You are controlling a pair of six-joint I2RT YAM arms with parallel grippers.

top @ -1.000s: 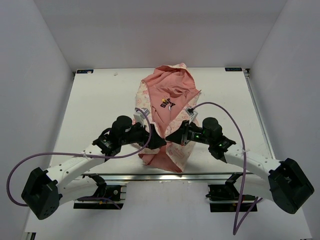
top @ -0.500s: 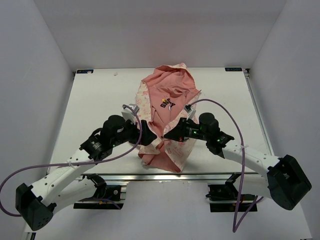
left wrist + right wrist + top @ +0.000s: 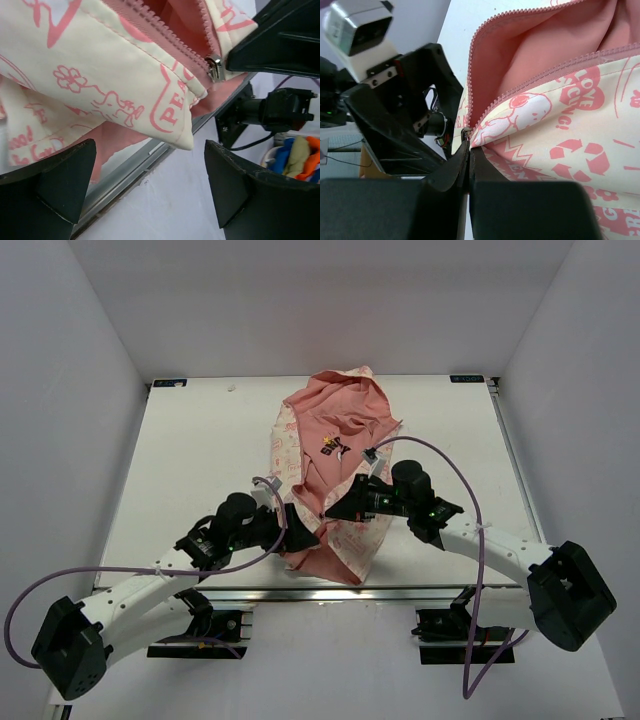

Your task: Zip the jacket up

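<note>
The jacket lies in the middle of the table, cream with pink print and its salmon lining open at the top. My right gripper is shut on the zipper slider's pull low on the front, where the two rows of pink teeth meet. In the right wrist view the jaws are pressed together just below the slider. My left gripper stands open near the jacket's bottom hem; its fingers straddle bare table below the cream hem corner and hold nothing. The slider also shows in the left wrist view.
The table's near edge with its metal rail runs just below the hem. White walls enclose the table on three sides. Purple cables loop off both arms. Coloured items lie beyond the table edge.
My left arm has drawn back toward the near edge and dropped lower, its gripper still open by the hem. The right gripper stays shut on the zipper pull, and its wrist has shifted slightly left.
</note>
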